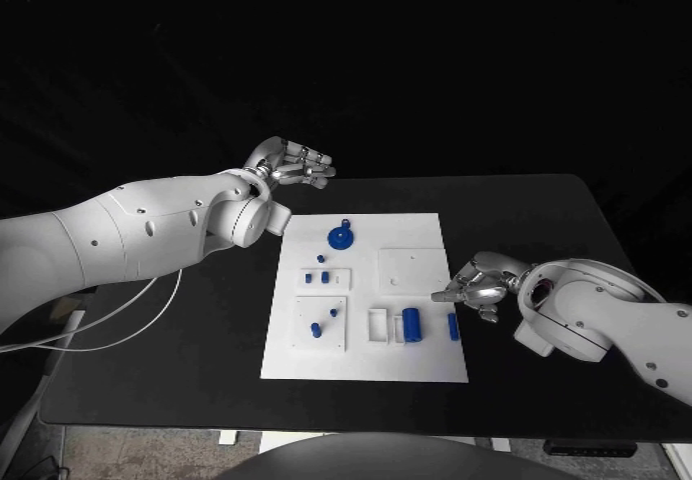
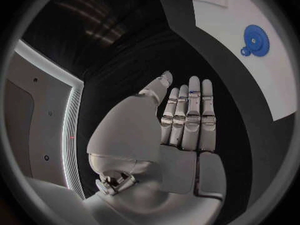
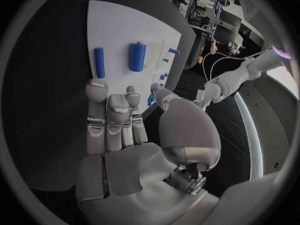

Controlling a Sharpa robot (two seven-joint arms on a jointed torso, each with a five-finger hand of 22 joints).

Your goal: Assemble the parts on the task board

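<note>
The white task board [image 1: 418, 360] lies in the middle of the black surface [image 1: 534, 210]. On it a blue gear [image 1: 342, 237] sits toward 12 o'clock, a blue cylinder [image 1: 413, 323] and a thin blue pin [image 1: 453, 326] toward 4 o'clock, and smaller blue parts [image 1: 325, 277] near the centre. The left robot hand [image 1: 293, 165] hovers off the board at 11 o'clock, fingers straight and holding nothing. The right robot hand [image 1: 475, 287] moves at the board's 3 o'clock edge, fingers curled, holding nothing.

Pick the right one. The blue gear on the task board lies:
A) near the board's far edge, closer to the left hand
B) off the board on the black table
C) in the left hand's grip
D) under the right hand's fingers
A: the blue gear lies on the task board near its far edge, close to the left hand, which holds nothing.
</note>
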